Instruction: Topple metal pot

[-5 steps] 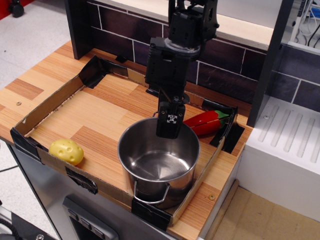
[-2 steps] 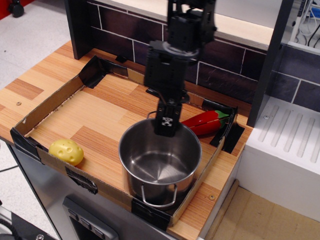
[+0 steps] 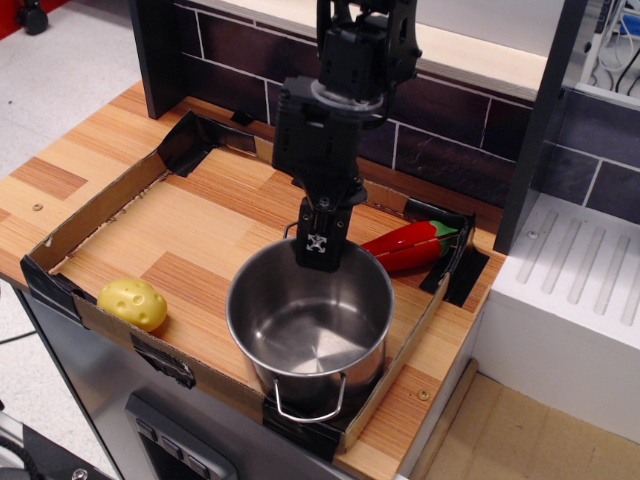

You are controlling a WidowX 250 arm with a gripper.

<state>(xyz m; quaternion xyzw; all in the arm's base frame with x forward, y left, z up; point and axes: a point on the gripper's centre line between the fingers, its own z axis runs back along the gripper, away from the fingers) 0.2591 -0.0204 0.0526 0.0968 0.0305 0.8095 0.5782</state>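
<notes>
One metal pot [image 3: 308, 325], fingers [image 3: 320, 243] pinching its far rim.

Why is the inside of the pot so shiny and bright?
In the observation.image view, the metal pot mirrors overhead light, so pale glare streaks cross its floor and rim; the gripper at its far rim looks sharp, not blurred.

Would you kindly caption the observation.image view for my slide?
Black gripper at the far rim of the shiny stainless-steel pot, in a cardboard-walled tray.
</notes>
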